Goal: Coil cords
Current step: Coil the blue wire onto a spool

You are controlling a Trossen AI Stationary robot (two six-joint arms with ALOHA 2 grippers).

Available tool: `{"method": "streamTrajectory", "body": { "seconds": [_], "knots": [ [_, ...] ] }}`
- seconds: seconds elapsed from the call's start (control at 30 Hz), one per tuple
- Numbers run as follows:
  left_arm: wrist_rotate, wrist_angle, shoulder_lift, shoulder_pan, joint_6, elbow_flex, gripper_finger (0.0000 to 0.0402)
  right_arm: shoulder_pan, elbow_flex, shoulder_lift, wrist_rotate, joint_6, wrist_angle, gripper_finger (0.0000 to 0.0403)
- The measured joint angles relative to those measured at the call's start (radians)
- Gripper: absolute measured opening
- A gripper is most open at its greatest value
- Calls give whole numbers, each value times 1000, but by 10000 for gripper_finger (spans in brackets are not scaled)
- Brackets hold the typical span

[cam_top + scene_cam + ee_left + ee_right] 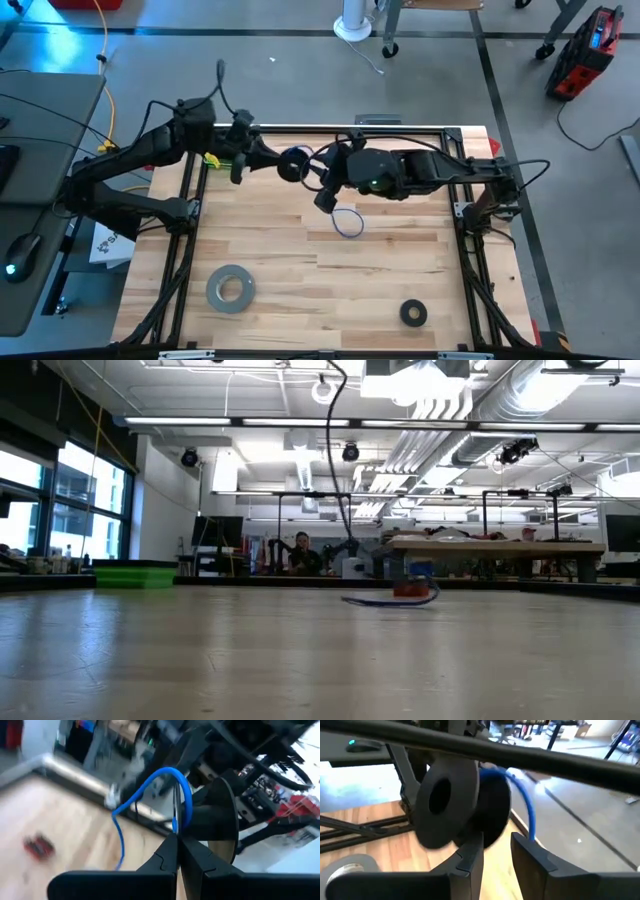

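Blue cord ends hidden behind arms, left gripper clamped on black spool's rim, right gripper half-open at black spool, grip unclear.

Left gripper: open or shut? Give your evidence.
Shut. In its wrist view the left gripper has both fingers pressed together, pinching the rim of the black spool.

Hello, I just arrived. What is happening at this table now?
Two robot arms are working on a thin blue cable above the far middle of the wooden table. The left pincer is shut on the rim of a black spool, and the cable arcs over its tips. The right pincer is close beside it, at the same spool, with a gap between its fingers. One loop of cable hangs down to the table. A grey tape roll and a small black tape ring lie untouched at the near side.
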Motion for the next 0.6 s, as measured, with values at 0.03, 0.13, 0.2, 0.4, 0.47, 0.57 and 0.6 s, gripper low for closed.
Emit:
{"method": "streamTrajectory", "body": {
  "seconds": [0.03, 0.13, 0.2, 0.4, 0.47, 0.57, 0.6],
  "knots": [
    [1, -1, -5, 5, 58, 5, 0, 0, 0, -13, 4, -6, -2, 91],
    [0, -59, -19, 10, 249, 42, 0, 1, 0, -59, 6, -25, 2, 91],
    [-19, -109, -19, 10, 337, 69, 0, 0, 2, -83, 9, -29, 3, 91],
    [-85, -105, -17, 10, 520, 138, 0, -3, 1, -88, -15, -63, 26, 91],
    [-119, -102, -18, 10, 561, 166, 0, -10, 1, -82, -47, -87, 36, 92],
    [-134, -113, -18, 7, 601, 203, 0, -22, 0, -74, -66, -99, 43, 92],
    [-134, -132, -18, 7, 623, 218, 0, -25, 0, -74, -69, -99, 54, 92]
  ]
}}
